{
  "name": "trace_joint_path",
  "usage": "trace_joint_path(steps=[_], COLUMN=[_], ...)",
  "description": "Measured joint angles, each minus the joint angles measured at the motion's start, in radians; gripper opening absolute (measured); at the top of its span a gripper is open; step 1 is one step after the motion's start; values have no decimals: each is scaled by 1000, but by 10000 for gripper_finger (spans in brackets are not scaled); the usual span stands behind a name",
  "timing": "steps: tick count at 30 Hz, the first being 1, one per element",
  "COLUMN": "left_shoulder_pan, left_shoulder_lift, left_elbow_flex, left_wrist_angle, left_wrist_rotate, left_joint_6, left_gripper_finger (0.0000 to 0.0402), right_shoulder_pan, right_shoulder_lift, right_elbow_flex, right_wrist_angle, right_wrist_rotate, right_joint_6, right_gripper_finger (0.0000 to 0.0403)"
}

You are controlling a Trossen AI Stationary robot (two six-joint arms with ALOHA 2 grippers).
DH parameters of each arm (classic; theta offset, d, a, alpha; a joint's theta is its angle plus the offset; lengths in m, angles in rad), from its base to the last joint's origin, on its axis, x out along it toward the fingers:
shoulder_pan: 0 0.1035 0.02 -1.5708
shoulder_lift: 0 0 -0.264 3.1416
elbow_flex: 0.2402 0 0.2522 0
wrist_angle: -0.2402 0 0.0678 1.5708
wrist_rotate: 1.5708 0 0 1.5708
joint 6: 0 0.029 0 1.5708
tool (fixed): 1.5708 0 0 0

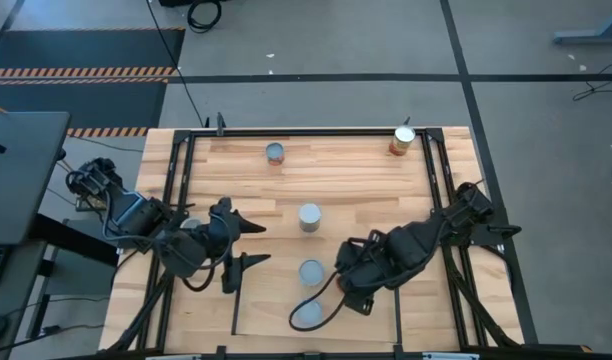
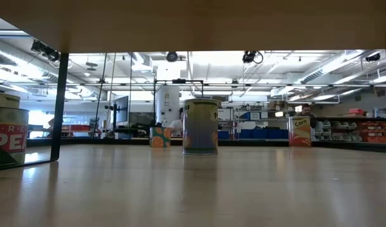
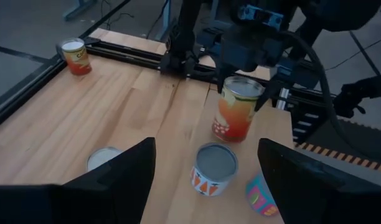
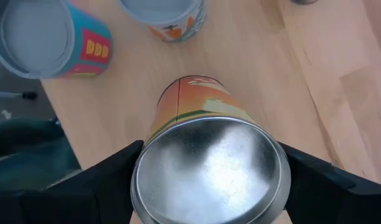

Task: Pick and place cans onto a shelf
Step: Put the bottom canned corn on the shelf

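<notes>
The right pincer (image 4: 209, 180) pinches an orange-labelled can (image 4: 206, 155) upright above the counter (image 1: 356, 180), while the left pincer (image 3: 206, 180) hangs spread nearby.

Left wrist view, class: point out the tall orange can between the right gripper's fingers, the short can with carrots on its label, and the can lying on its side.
Tall orange can (image 3: 235, 115), left wrist view, label front.
Carrot-label can (image 3: 215, 168), left wrist view, grey lid.
Tipped can (image 3: 261, 196), left wrist view, teal side.

A can (image 2: 200, 127) with a pale label stood upright on the wooden tabletop (image 2: 199, 189) near the middle. Farther back sat a small orange-patterned can (image 2: 159, 137) and, to the right, a corn can (image 2: 299, 132). A green-lettered can (image 2: 7, 130) showed at the left edge beside a black post (image 2: 58, 107).
</notes>
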Motion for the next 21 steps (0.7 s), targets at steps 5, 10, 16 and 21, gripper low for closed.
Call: trace_joint_path(steps=[5,10,16,21], left_shoulder_pan=[-15,-22,-22,-21], left_shoulder_lift=[0,0,0,0], left_elbow_flex=[0,0,0,0], left_wrist_angle=[0,-2,-7,-8], left_wrist_rotate=[-11,-34,-68,-79], left_joint_6=[-2,-14,-12,-11], left_gripper_finger=[286,286,286,286], right_shoulder_pan=[-2,5,0,-16], right_shoulder_lift=[-2,-19,-21,-16], right_elbow_flex=[0,0,0,0], right_wrist_angle=[0,-1,15,55], right_wrist_rotate=[2,-2,35,36], right_joint_6=[-5,-38,-92,-143], right_gripper_finger=[326,327,334,346])
